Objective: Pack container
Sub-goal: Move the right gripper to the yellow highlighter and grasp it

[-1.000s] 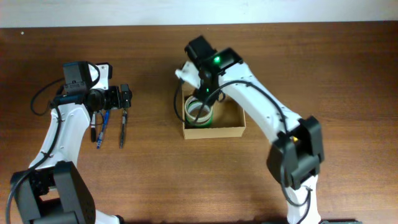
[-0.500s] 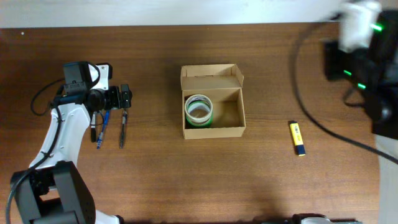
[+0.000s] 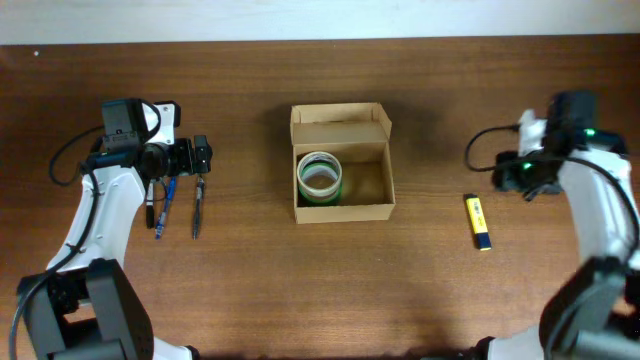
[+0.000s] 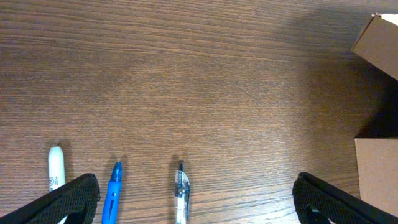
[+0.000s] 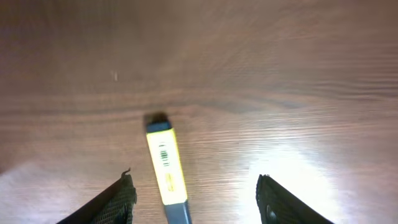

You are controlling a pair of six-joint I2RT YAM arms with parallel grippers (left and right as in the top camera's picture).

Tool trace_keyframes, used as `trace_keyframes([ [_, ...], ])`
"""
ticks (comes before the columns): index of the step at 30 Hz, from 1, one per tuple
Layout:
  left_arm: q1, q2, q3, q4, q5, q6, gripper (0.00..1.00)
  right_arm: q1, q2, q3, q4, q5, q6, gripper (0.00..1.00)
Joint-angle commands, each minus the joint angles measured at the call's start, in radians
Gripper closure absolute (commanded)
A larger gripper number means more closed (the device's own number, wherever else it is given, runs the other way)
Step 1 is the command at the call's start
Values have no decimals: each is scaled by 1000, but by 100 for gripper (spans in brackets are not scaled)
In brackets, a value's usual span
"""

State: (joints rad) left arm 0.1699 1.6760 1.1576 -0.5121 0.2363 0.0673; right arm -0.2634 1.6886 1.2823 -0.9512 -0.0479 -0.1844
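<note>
1. The small rectangular tan cardboard container (image 3: 343, 212) sits mid-table with its flap lid open on the far side. A green-and-white tape roll (image 3: 320, 178) lies inside at the left.
2. The left gripper (image 3: 203, 157) is spread wide and empty, by three pens (image 3: 197, 210).
3. The right gripper (image 3: 507, 176) is spread wide and empty, near a yellow marker (image 3: 479, 221).

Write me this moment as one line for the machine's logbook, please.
container: open, tape roll inside | right end effector: open, near yellow highlighter | left end effector: open, near pens
</note>
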Motion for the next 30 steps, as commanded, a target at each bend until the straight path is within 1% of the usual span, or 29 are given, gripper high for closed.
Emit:
trace_keyframes([
  [1,1,5,14,2,11,16,1,55,94,-21,6,-16,-48,38],
  [5,1,5,14,2,11,16,1,92,184,-21,6,58,-68,39],
  [8,1,5,14,2,11,16,1,101,226,-21,6,56,-113,39],
  [12,1,5,14,2,11,16,1,99,233,-23,13,66,-160,39],
  [14,1,5,14,2,11,16,1,99,233,-23,12,76,-159,39],
  [16,1,5,14,2,11,16,1,100,233,-37,9,79,-164,43],
  [24,1,5,14,2,11,16,1,100,233,-108,27,87,-159,43],
  [25,1,5,14,2,11,16,1,100,233,-108,29,87,-158,47],
  [27,1,5,14,2,11,16,1,100,233,-108,31,90,-158,61],
  [28,1,5,14,2,11,16,1,100,233,-108,32,95,-153,75],
  [29,1,5,14,2,11,16,1,100,233,-108,33,98,-146,83],
  [30,1,5,14,2,11,16,1,100,233,-108,34,98,-139,86],
])
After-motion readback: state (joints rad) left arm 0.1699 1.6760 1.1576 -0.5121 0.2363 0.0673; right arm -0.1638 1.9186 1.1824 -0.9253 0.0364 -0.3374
